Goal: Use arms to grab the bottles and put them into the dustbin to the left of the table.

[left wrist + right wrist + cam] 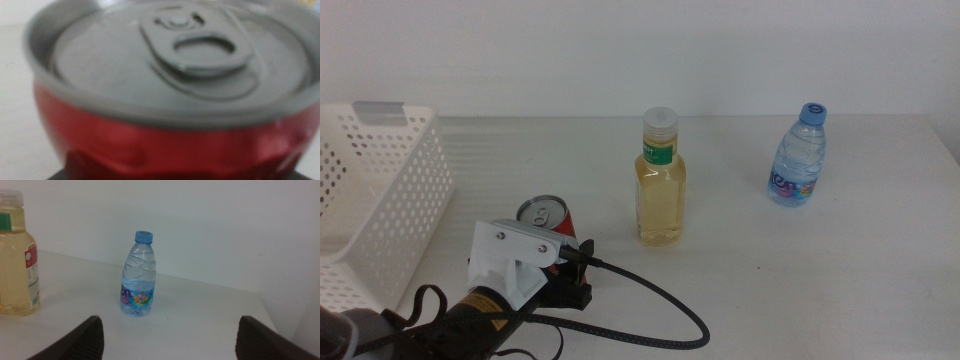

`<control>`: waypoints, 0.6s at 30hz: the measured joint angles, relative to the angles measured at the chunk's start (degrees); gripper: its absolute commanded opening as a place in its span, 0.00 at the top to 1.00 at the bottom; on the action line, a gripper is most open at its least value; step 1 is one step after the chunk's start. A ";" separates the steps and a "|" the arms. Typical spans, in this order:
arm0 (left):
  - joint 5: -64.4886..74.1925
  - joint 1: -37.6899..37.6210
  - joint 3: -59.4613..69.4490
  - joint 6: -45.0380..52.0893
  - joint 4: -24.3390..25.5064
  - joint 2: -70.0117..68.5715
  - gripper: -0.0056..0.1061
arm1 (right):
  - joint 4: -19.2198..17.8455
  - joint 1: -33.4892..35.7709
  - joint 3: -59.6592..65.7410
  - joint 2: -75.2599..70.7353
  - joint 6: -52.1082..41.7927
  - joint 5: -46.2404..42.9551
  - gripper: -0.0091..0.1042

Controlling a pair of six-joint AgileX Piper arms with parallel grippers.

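A red soda can (548, 213) with a silver top stands upright at the table's front left. My left gripper (570, 272) is right at it, its white housing covering most of the can. In the left wrist view the can (170, 100) fills the picture, very close and blurred. The clear bottle of yellow liquid (661, 180) stands mid-table, and the right wrist view shows it too (17, 255). The small water bottle (797, 155), blue-capped, stands at the back right. My right gripper (170, 340) is open and some way short of the water bottle (137, 275). The white dustbin (380, 200) sits at the left.
The white-grey table (800, 280) ends at a pale wall behind the bottles. A black cable (660, 305) loops from the left arm across the front of the table. The dustbin's perforated wall stands close to the left of the can.
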 measured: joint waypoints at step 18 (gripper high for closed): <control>9.11 0.00 0.29 -1.50 0.42 -10.46 0.99 | 0.00 0.00 0.00 0.00 0.00 0.00 0.29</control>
